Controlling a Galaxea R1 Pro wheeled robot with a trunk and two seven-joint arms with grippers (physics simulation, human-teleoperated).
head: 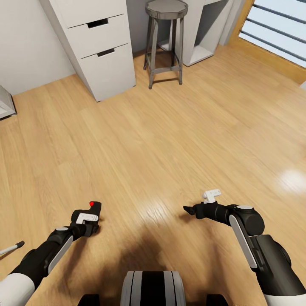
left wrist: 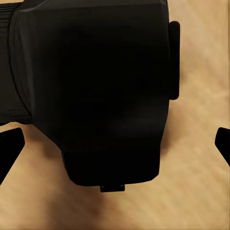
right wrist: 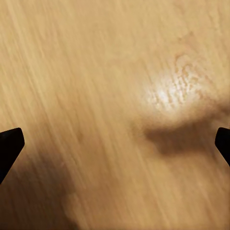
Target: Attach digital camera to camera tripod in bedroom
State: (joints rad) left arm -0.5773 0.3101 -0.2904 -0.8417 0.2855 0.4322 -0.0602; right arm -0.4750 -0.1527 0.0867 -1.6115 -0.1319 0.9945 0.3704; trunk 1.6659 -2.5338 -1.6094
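- At the lower left of the head view, one digital camera point(head: 94, 208) sits at the tip of the left gripper point(head: 90, 221), above the wood floor point(head: 170, 140), with a single red dot on top
- In the left wrist view the digital camera point(left wrist: 96, 91) is a large black body between the two dark fingertips point(left wrist: 9, 148), which stand wide at the picture's edges; I cannot tell whether they press on it, though it hangs clear of the floor
- The right gripper point(head: 189, 210) holds nothing; in the right wrist view its two fingertips point(right wrist: 9, 146) are well apart over bare planks point(right wrist: 115, 96)
- One thin silver rod with a black tip point(head: 12, 248) pokes in at the left edge of the head view, near the left arm; what it belongs to cannot be told
- Farther off stands one white drawer unit point(head: 95, 42) with three drawer fronts in view, two of them with dark handle slots
- Just beside it, one round metal stool point(head: 165, 38) with four legs
- Behind the stool, one white open-sided unit point(head: 204, 29)
- At the upper right, one window with slats point(head: 278, 25)
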